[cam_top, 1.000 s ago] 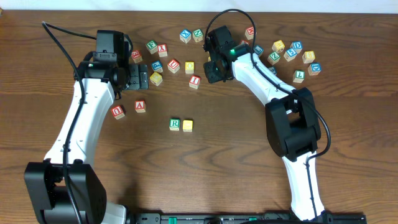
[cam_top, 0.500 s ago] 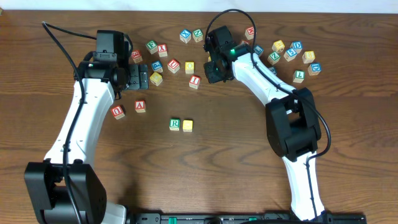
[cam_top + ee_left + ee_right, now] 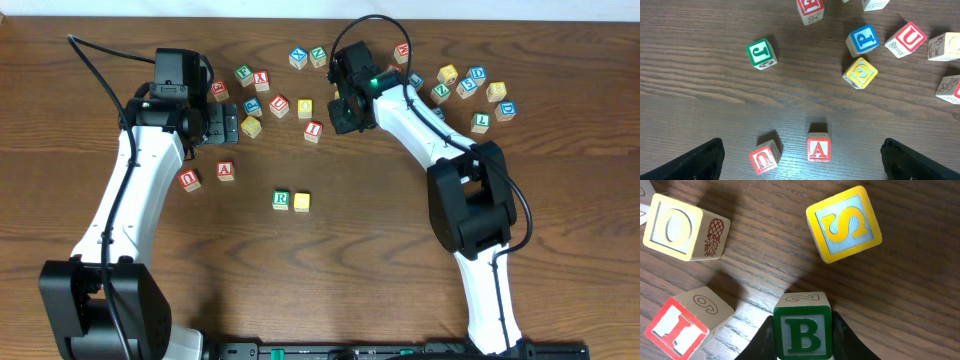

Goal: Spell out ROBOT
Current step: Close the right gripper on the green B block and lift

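Note:
A green R cube (image 3: 281, 199) and a plain yellow-faced cube (image 3: 302, 201) sit side by side mid-table, starting the word ROBOT. My right gripper (image 3: 345, 110) (image 3: 803, 345) is shut on a green B cube (image 3: 802, 330), one dark finger against each side. In the overhead view the gripper hides that cube. I cannot tell if it is off the wood. My left gripper (image 3: 225, 126) (image 3: 802, 162) hangs open over a red A cube (image 3: 818, 149) and a red U cube (image 3: 763, 159), touching neither.
Around the B lie a yellow S cube (image 3: 844, 224), an O cube (image 3: 677, 226) and a red I cube (image 3: 680, 330). Loose cubes spread along the back (image 3: 305, 57), with a cluster at the far right (image 3: 475, 85). A green J cube (image 3: 760, 53) lies ahead of the left gripper.

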Controlling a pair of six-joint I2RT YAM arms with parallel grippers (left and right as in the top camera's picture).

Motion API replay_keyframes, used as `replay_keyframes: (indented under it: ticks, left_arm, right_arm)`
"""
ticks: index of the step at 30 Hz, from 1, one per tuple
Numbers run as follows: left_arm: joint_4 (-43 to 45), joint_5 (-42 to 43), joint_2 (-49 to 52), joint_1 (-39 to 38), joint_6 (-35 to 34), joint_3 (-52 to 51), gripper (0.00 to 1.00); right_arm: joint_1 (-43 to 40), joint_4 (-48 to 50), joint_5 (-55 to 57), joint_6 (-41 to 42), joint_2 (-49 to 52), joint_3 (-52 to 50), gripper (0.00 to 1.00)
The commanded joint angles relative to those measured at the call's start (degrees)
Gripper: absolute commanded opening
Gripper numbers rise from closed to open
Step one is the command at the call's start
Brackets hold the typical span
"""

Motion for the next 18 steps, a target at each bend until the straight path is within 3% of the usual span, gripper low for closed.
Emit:
replay_keyframes:
  ticks: [1, 18]
  left_arm:
    - [-0.15, 0.11, 0.2, 0.24, 0.37, 0.09, 0.98]
    - [-0.15, 0.13, 0.2, 0.24, 0.37, 0.09, 0.98]
  right_arm:
    - [0.17, -1.51, -0.35, 0.44, 0.55, -0.11, 0.16]
    - [0.9, -1.53, -0.31, 0.37, -5.49, -0.11, 0.16]
